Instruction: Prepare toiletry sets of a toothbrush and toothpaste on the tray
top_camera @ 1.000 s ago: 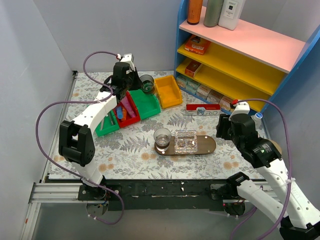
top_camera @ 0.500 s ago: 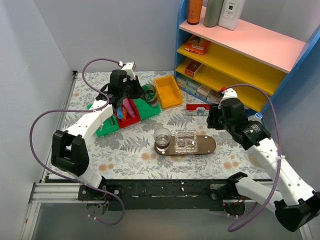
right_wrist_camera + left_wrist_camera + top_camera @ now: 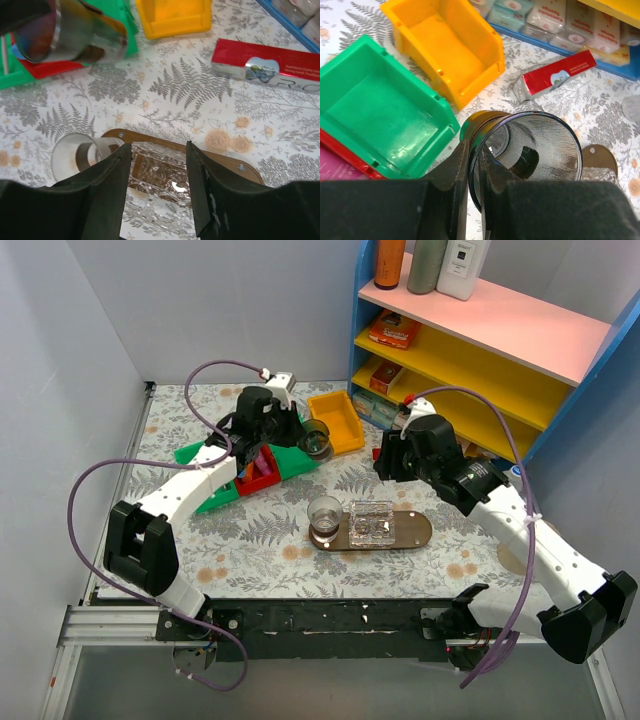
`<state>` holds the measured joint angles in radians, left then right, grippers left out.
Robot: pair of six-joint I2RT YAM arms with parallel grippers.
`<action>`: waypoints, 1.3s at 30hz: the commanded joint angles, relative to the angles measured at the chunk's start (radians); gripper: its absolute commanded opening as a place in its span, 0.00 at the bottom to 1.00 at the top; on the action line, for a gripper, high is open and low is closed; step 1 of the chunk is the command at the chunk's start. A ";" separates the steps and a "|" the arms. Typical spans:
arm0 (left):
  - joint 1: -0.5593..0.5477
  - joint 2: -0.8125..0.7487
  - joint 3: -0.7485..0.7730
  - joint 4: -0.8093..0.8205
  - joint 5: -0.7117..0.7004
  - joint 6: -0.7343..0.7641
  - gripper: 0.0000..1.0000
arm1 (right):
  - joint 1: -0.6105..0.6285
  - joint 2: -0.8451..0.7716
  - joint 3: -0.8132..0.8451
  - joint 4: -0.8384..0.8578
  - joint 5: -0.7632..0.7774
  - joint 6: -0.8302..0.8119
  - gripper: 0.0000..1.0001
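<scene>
Left claw (image 3: 475, 150) clenched on the rim of a glass tumbler (image 3: 545, 135), which hangs tilted over the green bin (image 3: 380, 110) and the yellow bin (image 3: 450, 45).

Right claw (image 3: 157, 165) released, nothing between its fingers, above the tray (image 3: 245, 172).

Tray on the desk (image 3: 250, 540) carries a second tumbler (image 3: 325, 515) and a clear box (image 3: 372, 523).

Toothpaste: magenta tube (image 3: 263, 462) lies in the red bin (image 3: 250, 483), well apart from the tray.

Red carton (image 3: 270, 60) on the desk: white lettering, "R" and "C" legible, small print unreadable. Shelf box labels are too small to read.
</scene>
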<state>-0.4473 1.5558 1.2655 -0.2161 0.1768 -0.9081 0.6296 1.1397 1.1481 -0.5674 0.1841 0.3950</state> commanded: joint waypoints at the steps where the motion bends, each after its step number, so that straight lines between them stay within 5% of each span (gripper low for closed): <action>1: -0.045 -0.056 0.005 0.069 0.017 0.011 0.00 | 0.036 0.026 0.084 0.095 -0.014 0.031 0.55; 18: -0.137 -0.057 -0.012 0.078 -0.043 0.031 0.00 | 0.162 0.249 0.268 0.136 0.129 0.021 0.52; 39: -0.166 -0.071 -0.023 0.090 -0.057 0.040 0.00 | 0.170 0.379 0.332 0.090 0.252 -0.004 0.49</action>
<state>-0.6064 1.5562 1.2354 -0.2066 0.1196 -0.8707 0.7952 1.4940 1.4246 -0.4740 0.3866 0.4118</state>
